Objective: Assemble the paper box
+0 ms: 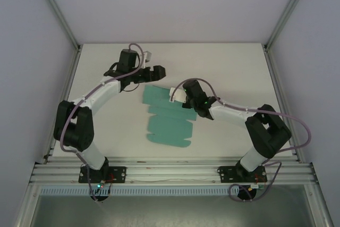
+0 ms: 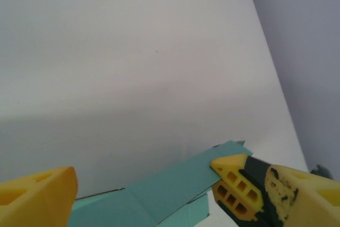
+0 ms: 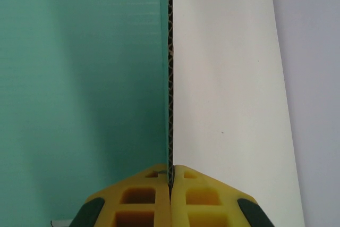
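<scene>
While it lies unfolded, centre of desk (image 1: 106, 115), paper box (image 1: 167, 123): far edge clenched in right hand (image 3: 171, 171); left hand (image 1: 154, 73) released, fingers wide, beside far flap.

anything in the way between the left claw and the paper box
Nothing visible. The left claw hangs open at the far edge of the flat paper box, with bare table beyond. The right claw is shut on the sheet's far edge, off to the side of that path.
</scene>
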